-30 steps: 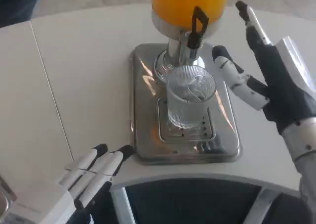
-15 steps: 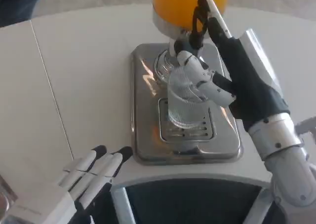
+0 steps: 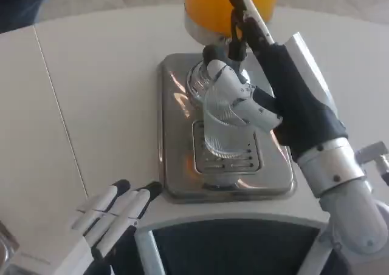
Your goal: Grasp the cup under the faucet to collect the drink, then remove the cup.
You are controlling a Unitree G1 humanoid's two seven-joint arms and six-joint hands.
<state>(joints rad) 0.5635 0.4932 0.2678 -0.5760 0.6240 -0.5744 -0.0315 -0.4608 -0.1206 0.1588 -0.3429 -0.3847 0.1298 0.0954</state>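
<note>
A clear ribbed cup [image 3: 222,135] stands on the grate of the steel drip tray [image 3: 176,141], under the black-handled faucet [image 3: 236,41] of the orange drink dispenser [image 3: 206,5]. My right hand [image 3: 285,90] is at the faucet handle, above the cup. Its thumb [image 3: 234,96] is held above the cup, while the other fingers stretch straight up past the faucet handle, not wrapped around the cup. The cup looks empty. My left hand [image 3: 106,217] rests open near the table's front edge at the lower left.
The white table [image 3: 97,93] has a seam running down its left part. Its curved front edge passes just below the drip tray. A dark gap lies beneath the edge at the bottom centre.
My right hand has swung in from the right to the faucet handle, and its thumb is now above the cup. The left hand has stayed put. The view has shifted slightly.
</note>
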